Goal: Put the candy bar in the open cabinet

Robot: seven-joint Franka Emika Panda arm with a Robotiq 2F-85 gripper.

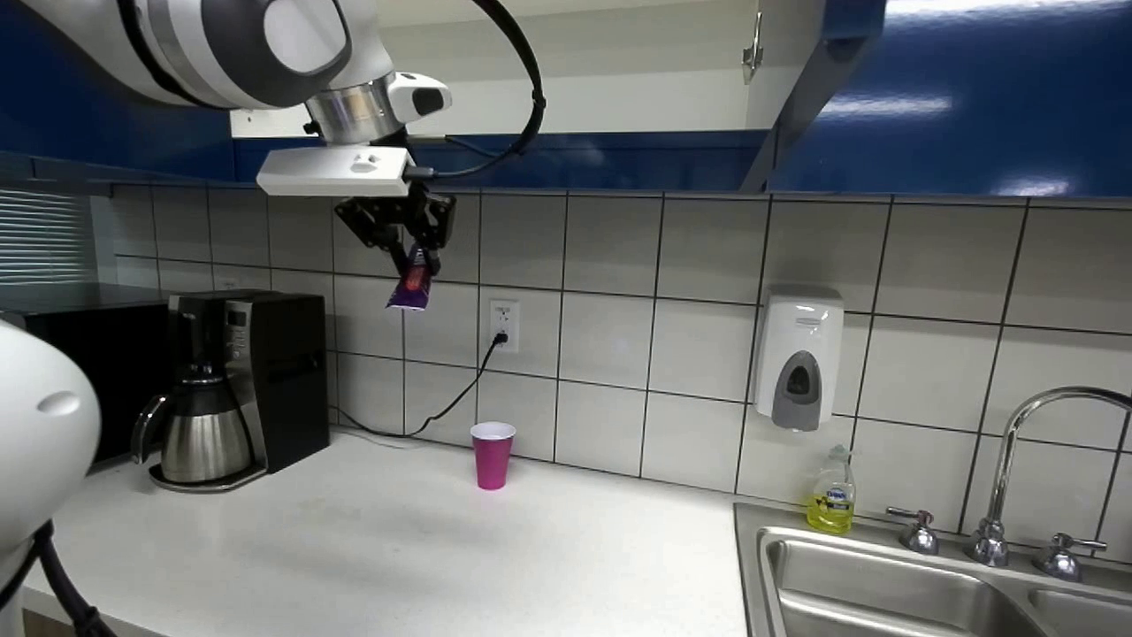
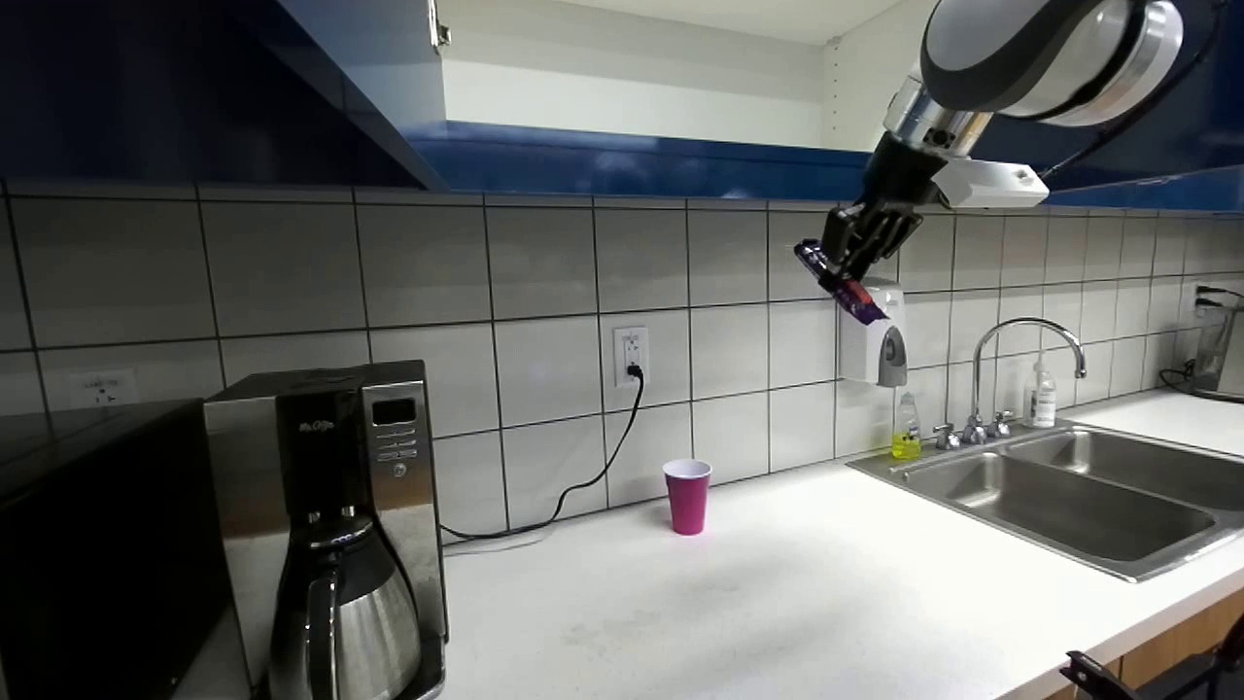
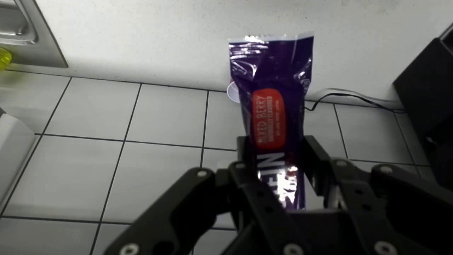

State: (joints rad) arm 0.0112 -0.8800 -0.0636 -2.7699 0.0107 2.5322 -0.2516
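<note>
The gripper (image 3: 277,152) has the candy bar (image 3: 272,120) pinched and tilted, one end jutting below it; the open cabinet (image 2: 632,87) is higher than the gripper, the pink cup (image 2: 687,504) lower, on the desk (image 2: 807,583)

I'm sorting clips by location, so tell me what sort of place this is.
Most likely a kitchen, going by the sink and the coffee maker. The wall-mounted dispenser hints at a workplace one, though that is a guess.

Pictured in a kitchen, marked by an open cabinet (image 1: 619,84) above the pincer (image 1: 418,262) and a coffee maker (image 1: 283,380) and sink (image 1: 884,579) below.
</note>
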